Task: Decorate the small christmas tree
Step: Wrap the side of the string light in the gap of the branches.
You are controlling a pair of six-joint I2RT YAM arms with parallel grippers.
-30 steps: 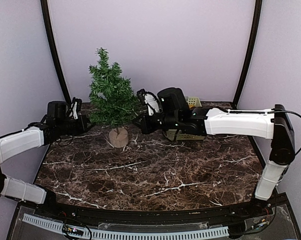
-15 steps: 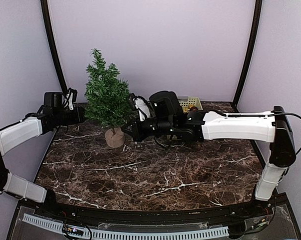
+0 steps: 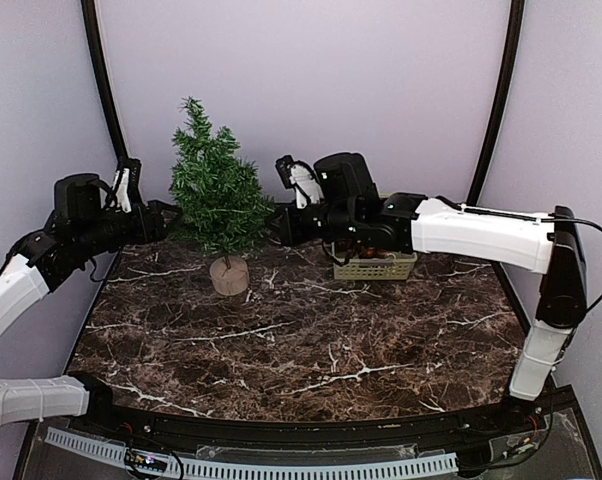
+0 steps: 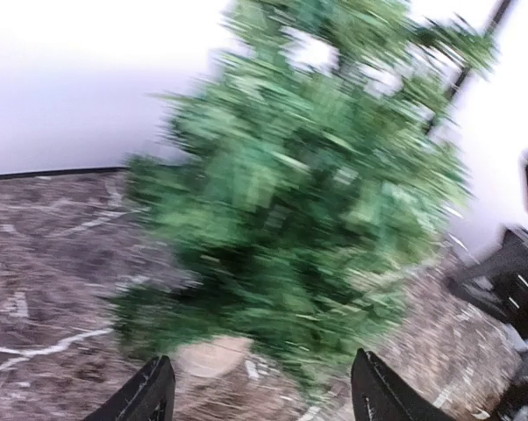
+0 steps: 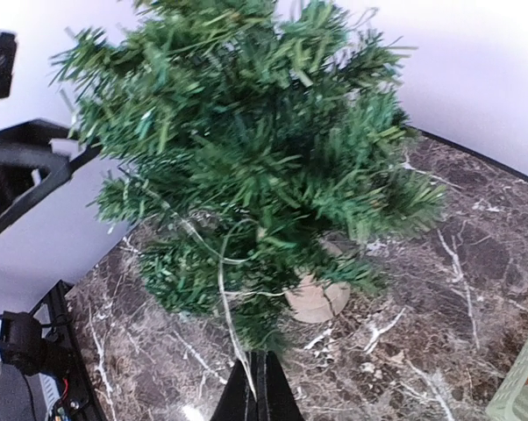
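Just ahead of the left claw, the tree is standing upright on the table, its round tan base sitting below and slightly beyond the fingertips. That claw is gaping wide, its 2 fingers spreading well apart at the bottom of the wrist view, and it is gripping nothing. The left wrist picture is blurring, so finer detail on the branches cannot be told. Seen from above, the left claw is hovering off the table, level with the lower branches and pointing at them from the tree's left. It is close to the needle tips, but whether it is touching them cannot be told.

Facing it from the other side, the right claw is pressing its 2 fingers fully together. A thin pale strand is running from its fingertips up into the lower branches straight ahead, and the claw appears to be pinching the strand's near end. The base is lying ahead of and below this claw, partly hiding under the green.

Behind the right claw, under its wrist and forearm, a pale basket is resting on the table. A reddish-brown item is showing over its rim, mostly hiding behind the arm, so what it is cannot be told.
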